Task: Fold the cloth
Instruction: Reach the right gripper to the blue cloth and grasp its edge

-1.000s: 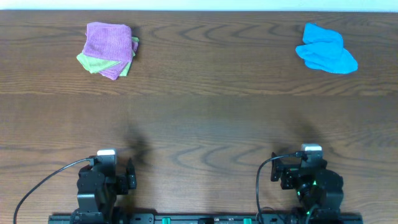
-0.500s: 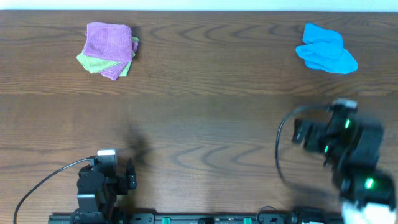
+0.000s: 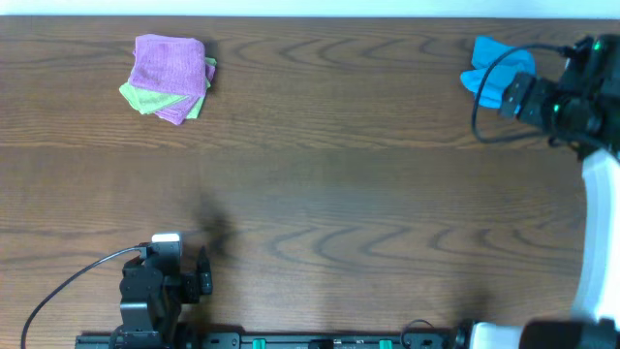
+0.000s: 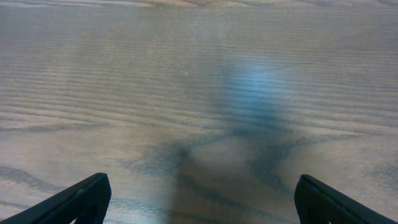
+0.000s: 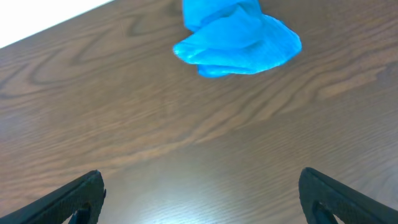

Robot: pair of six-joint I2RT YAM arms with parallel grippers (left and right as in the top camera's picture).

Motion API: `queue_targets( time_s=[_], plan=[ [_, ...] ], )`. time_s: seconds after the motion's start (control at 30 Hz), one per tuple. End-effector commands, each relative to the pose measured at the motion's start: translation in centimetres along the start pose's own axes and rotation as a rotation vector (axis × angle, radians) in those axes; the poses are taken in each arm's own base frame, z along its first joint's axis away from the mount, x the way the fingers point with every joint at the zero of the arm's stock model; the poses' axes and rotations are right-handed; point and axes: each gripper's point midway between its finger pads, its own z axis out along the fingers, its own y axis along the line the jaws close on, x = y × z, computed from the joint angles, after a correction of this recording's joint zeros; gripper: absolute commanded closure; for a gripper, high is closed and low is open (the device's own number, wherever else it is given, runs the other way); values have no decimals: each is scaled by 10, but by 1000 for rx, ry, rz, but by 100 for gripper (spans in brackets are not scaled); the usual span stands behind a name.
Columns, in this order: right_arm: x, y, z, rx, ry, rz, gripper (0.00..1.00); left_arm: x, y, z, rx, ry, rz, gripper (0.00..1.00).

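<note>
The right gripper (image 5: 200,186) has its two fingers (image 5: 74,199) spread wide apart. Nothing is between them, only the brown wood of the table (image 5: 124,118). The blue cloth (image 5: 239,38) lies on the table ahead of these fingers, a little toward the right finger's side. It is well past the tips and does not touch them. The cloth is a bunched-up lump, not flat and not neat.

From above, the right arm (image 3: 593,204) reaches out to the far side of the table. Its dark head sits over part of the blue cloth, so only the side away from the arm shows. A thin black cable (image 3: 481,92) on that head loops across the cloth.

The left gripper (image 4: 202,186) has its fingers spread wide too, and they hold nothing. Ahead of them is just wood grain with a soft bluish shine and a dark shadow on it. Both sit about midway between the two tips.

From above, the left arm (image 3: 155,286) is tucked low at the near edge of the table. Far ahead of its fingers, on the far side of the table, is a small pile of purple and green cloths, more than two, with a purple one (image 3: 170,60) on top. Green peeks out from under the top purple one. This pile is well apart from the blue cloth — and from both sets of fingers.
</note>
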Motion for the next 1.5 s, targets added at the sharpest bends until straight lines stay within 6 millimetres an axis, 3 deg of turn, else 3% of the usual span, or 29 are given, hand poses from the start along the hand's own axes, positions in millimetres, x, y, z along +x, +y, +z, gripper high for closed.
queue_targets(
  time_s=[0.0,0.27,0.57,0.83,1.1,1.47],
  plan=[
    [-13,-17,26,40,29,18,1,16,3,2,-17,60,33,5],
    [-29,-42,109,62,63,58,1,17,3,2,-17,60,33,5],
    [-41,-49,186,48,7,53,1,17,3,2,-17,60,33,5],
    [-38,-53,225,45,-5,20,4,17,3,2,-17,60,33,5],
    [-54,-52,261,14,-112,15,12,17,3,2,-17,60,33,4],
    [-44,-59,301,8,-132,91,17,16,3,1,-17,60,33,5]
  ],
)
